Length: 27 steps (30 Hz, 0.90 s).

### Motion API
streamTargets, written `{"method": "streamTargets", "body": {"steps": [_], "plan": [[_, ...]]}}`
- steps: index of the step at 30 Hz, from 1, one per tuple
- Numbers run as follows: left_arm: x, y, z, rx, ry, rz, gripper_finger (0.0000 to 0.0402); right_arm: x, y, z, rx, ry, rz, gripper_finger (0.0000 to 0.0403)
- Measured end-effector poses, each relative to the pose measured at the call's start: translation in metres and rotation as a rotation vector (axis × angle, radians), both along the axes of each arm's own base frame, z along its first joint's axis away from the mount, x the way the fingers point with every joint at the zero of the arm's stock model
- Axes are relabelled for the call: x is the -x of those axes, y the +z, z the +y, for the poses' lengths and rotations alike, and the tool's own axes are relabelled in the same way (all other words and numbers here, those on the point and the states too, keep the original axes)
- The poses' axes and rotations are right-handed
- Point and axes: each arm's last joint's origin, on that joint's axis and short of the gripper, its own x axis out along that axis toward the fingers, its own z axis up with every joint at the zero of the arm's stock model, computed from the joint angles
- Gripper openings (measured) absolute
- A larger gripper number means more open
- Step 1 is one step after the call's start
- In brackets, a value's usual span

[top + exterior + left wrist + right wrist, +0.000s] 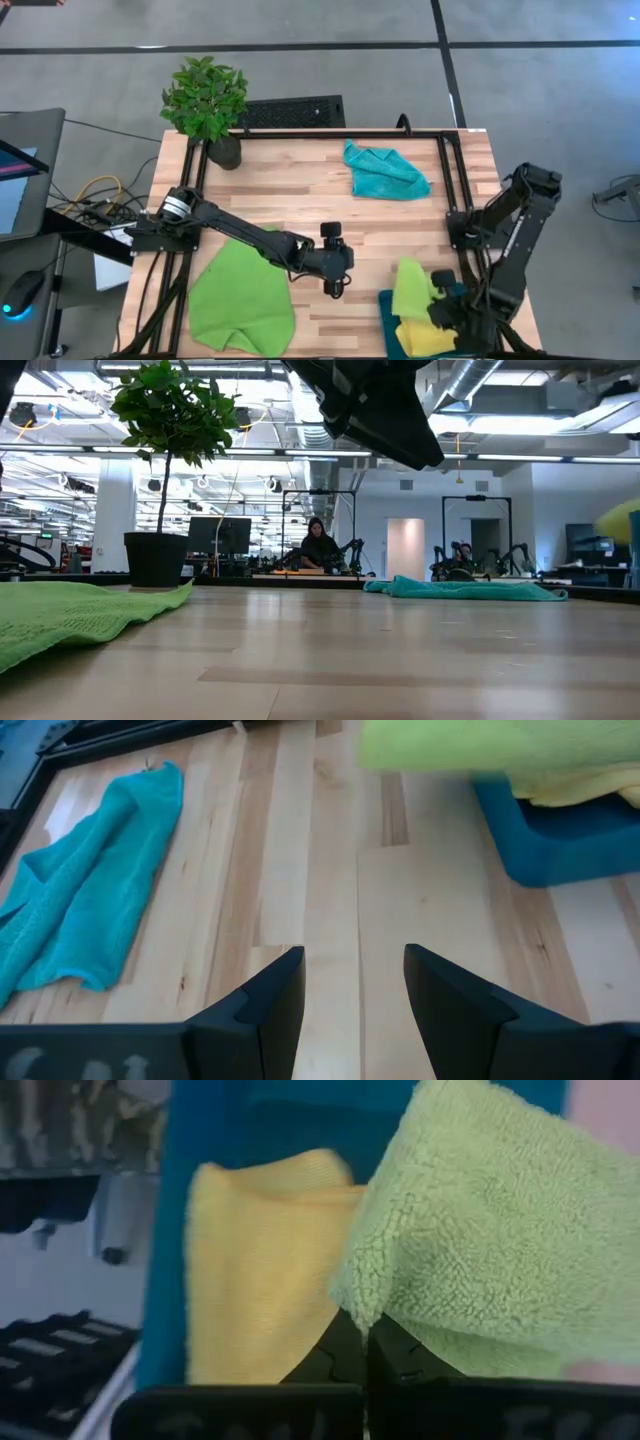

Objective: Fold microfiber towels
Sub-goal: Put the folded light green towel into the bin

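**Inspector:** Towels, four noted. Starting at the left of the high view: one lime green towel [240, 300] lies spread on the table's near left corner, one edge curled under. The left gripper [333, 285] hangs well above bare wood mid-table, jaws parted and holding nothing.

**Clerk:** And further right?

**Inspector:** A turquoise towel [385, 170] lies crumpled at the far side, well apart from the rest. At the near right corner sits a blue bin [387, 325] with a yellow towel [425, 340] in it. The right gripper [365, 1342] is clamped on a corner of the second lime green towel [412, 285], which hangs over the bin.

**Clerk:** Handling?

**Inspector:** In my judgement light, soft, floppy, with a fluffy pile that gives fair friction. They will sag and bunch when lifted by a single point, so take hold at a corner or hem and drag flat before folding.

**Clerk:** Surface and room?

**Inspector:** Wooden table [290, 190] of pale butcher-block, framed by black rails. A potted plant [207, 105] stands at the far left corner. Beyond is an open workshop with exposed ducts, other arm rigs and a seated person [318, 548].
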Motion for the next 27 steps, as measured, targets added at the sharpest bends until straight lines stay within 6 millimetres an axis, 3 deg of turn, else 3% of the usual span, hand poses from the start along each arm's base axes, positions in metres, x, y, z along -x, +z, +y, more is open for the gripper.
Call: {"method": "streamTargets", "body": {"steps": [13,18,27], "plan": [[0.000,0.001,0.001,0.003,0.027,-0.011,0.0164,0.014,-0.045,0.045,-0.043,0.003,0.121,0.0009],[0.000,0.001,0.001,0.011,0.033,-0.014,0.0164,0.014,-0.052,0.057,-0.107,0.016,0.119,0.0010],[-0.001,0.003,0.000,0.014,0.028,-0.034,0.0164,0.014,-0.053,0.053,-0.105,-0.136,0.162,0.0024]]}}
